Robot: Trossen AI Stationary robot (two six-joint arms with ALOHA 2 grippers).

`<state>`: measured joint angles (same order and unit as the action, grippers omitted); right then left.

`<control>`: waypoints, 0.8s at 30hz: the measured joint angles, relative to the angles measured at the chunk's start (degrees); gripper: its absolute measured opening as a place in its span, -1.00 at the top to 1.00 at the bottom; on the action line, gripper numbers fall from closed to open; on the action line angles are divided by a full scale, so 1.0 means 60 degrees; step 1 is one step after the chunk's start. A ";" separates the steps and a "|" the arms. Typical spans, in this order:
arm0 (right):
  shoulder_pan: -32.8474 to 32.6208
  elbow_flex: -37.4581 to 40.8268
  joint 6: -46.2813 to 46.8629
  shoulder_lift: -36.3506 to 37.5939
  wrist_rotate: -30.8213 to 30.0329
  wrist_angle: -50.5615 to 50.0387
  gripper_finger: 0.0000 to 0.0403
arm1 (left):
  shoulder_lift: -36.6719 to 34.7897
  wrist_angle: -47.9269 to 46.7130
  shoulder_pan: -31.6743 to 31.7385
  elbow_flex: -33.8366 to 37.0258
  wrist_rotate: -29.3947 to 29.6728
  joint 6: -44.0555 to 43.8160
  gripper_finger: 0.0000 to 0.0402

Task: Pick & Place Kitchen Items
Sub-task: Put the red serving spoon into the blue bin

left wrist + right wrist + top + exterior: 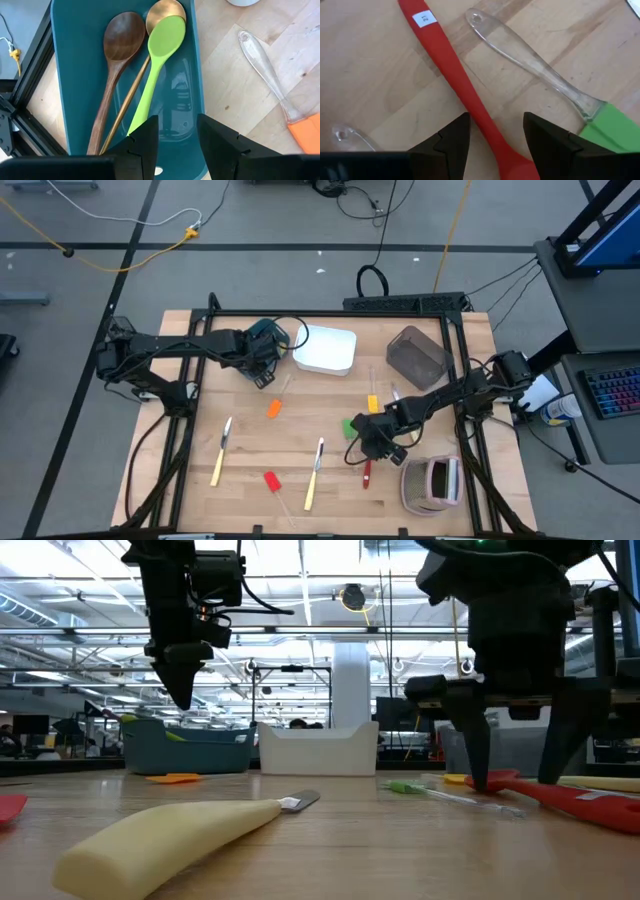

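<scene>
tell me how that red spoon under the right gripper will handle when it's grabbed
The red spoon looks slim and smooth, probably silicone, so it may slip or bend a little. It lies flat on the table, so pinching it cleanly between the open right gripper fingers could be tricky. Likely light.

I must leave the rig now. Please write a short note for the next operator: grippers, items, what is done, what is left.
Left gripper: open, empty, above the teal rectangular bin.
Right gripper: open, fingers either side of the long red spoon handle on the table, not yet gripped.
Done: wooden spoon, brass spoon and green spoon lie in the teal bin.
Left: on the table remain three pale-handled knives, the orange, red, yellow and green spatulas on clear sticks, and the red spoon.
</scene>
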<state>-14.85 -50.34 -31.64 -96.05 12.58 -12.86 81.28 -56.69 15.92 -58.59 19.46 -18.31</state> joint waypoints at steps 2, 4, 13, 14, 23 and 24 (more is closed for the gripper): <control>0.0042 0.0135 -0.0226 0.0014 0.0000 0.0047 0.13 | 0.0000 0.0000 -0.0004 0.0000 -0.0012 -0.0014 0.30; 0.0104 0.0303 -0.0438 0.0033 -0.0052 0.0115 0.14 | 0.0000 0.0000 -0.0004 0.0000 -0.0051 -0.0006 0.30; 0.0735 0.0855 -0.0710 0.0036 0.0793 0.0396 0.49 | 0.0000 0.0001 0.0002 0.0000 -0.0062 0.0002 0.30; 0.0799 0.0876 -0.0747 0.0033 0.0971 0.0430 0.55 | 0.0000 0.0000 0.0001 0.0000 -0.0063 0.0005 0.30; 0.0910 0.0884 -0.0983 0.0018 0.1158 0.0466 0.88 | 0.0000 0.0000 0.0000 0.0000 -0.0076 0.0023 0.30; 0.0910 0.0888 -0.0953 0.0018 0.1164 0.0497 0.88 | 0.0000 0.0000 0.0000 0.0000 -0.0076 0.0021 0.30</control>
<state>-9.39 -45.01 -37.36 -95.94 19.57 -9.87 81.28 -56.69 15.92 -58.59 19.00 -18.18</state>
